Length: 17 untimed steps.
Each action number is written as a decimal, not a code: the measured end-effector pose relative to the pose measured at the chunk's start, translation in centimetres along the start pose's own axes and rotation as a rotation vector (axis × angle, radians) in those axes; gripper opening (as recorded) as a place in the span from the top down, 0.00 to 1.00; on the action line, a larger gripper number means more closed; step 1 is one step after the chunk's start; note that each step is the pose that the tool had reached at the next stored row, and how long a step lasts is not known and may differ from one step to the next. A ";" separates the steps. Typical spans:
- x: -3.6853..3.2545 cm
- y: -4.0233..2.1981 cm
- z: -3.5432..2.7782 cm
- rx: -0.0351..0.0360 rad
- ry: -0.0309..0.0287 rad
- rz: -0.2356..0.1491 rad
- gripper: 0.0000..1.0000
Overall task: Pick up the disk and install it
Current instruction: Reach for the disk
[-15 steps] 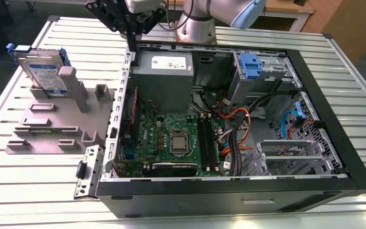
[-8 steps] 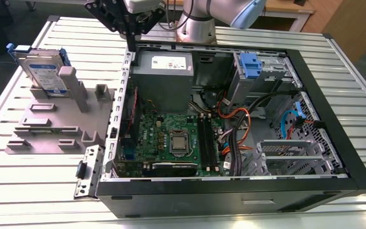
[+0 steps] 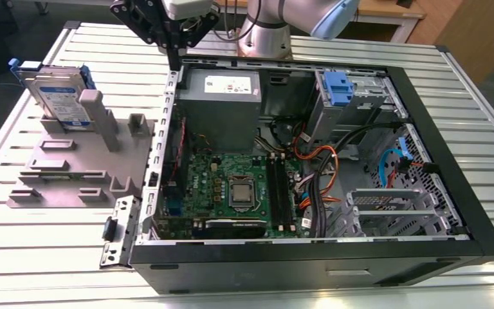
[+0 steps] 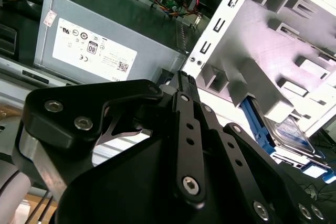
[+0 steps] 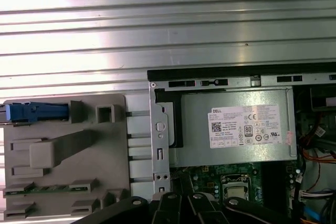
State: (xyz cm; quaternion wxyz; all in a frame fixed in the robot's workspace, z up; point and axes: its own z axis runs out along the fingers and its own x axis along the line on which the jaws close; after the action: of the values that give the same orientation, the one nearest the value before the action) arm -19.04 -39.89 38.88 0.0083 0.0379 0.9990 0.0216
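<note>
Hovering at the top of the exterior view, above the rear edge of the computer case [image 3: 316,261], the gripper [image 3: 174,55] has its fingers pinched together on nothing. The disk [image 3: 58,96] stands on edge in the grey fixture [image 3: 67,167] at upper left, well apart from the gripper. Pickup and installation both appear still to do.

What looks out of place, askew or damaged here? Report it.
Nothing stands out. The disk stands on edge in a slot of the grey fixture, beside the open computer case. The cables look untidy but stay inside the case.
</note>
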 end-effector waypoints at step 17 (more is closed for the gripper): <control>0.46 -0.03 0.05 0.0001 0.0004 0.000 0.89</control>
State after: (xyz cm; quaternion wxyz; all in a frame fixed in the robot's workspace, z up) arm -19.50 -39.89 38.83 0.0081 0.0380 0.9990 0.0215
